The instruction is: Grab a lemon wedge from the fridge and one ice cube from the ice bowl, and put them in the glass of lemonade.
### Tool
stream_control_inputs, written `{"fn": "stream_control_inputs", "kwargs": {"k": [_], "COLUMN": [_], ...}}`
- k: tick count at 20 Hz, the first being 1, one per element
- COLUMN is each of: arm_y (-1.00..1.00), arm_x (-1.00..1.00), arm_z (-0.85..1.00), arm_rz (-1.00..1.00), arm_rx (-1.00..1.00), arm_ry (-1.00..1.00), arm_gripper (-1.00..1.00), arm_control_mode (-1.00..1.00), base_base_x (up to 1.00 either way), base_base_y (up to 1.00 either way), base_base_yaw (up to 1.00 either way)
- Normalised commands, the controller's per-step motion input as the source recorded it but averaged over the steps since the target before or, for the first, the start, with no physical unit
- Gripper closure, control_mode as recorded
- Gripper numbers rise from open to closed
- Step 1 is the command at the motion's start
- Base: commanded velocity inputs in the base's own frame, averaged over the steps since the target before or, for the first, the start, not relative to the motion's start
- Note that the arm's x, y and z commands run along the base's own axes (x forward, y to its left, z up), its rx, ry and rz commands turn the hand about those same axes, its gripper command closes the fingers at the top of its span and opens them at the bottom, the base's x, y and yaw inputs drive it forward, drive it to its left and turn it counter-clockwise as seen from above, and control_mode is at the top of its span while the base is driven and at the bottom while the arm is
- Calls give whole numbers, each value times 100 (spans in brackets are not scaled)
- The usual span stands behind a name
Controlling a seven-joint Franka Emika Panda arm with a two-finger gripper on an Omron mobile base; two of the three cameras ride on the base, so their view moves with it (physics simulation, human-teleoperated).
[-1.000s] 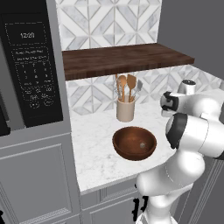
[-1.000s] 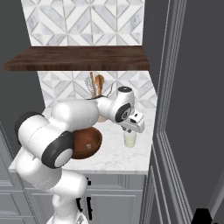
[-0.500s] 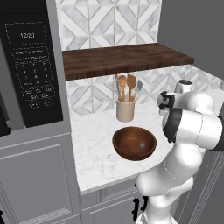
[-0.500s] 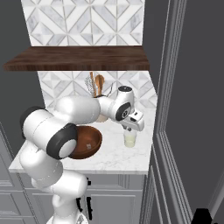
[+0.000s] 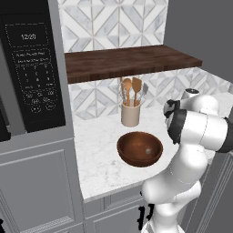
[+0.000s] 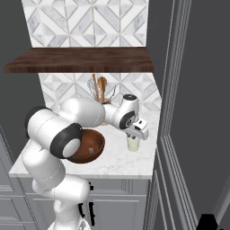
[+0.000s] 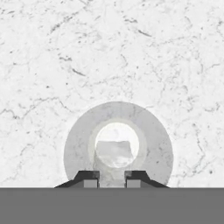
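Note:
My gripper [image 7: 112, 180] hangs straight over the glass of lemonade [image 7: 117, 144], its fingers shut on a pale translucent ice cube [image 7: 113, 153] just above the glass mouth. From the right base view the gripper [image 6: 136, 134] sits directly on top of the small tumbler [image 6: 132, 144] near the counter's right edge. The dark brown ice bowl [image 5: 139, 148] lies to the left with one small ice cube [image 5: 147, 150] in it. The dark grey fridge [image 6: 197, 90] stands at the right. The lemon wedge is out of view.
A beige utensil holder [image 5: 130, 113] with wooden spoons stands behind the bowl under a dark wooden shelf [image 5: 127, 61]. A black microwave [image 5: 29, 68] is built into the cabinet on the left. The marble counter [image 5: 98, 150] ends close in front of the bowl.
The arm's elbow has shifted a little; the hand stays over the glass with the cube still between its fingers.

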Motion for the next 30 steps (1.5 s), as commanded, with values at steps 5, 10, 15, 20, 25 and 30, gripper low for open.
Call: {"fn": "stream_control_inputs", "kwargs": {"k": [5, 10, 15, 20, 25, 30], "arm_y": [0, -3, -1, 12, 13, 28], "arm_x": [0, 0, -17, -53, -75, -55], "arm_z": [0, 9, 59, 15, 0, 32], "arm_rz": [0, 0, 0, 0, 1, 2], "arm_rx": [0, 0, 0, 1, 0, 3], "arm_ry": [-1, 0, -12, -11, -4, -13], "arm_gripper": [-100, -100, -100, -100, -100, -100], "arm_control_mode": [-100, -100, -100, -100, -100, -100], "base_base_x": [0, 0, 0, 0, 0, 0], "base_base_y": [0, 0, 0, 0, 0, 0], "base_base_yaw": [0, 0, 0, 0, 0, 0]}}
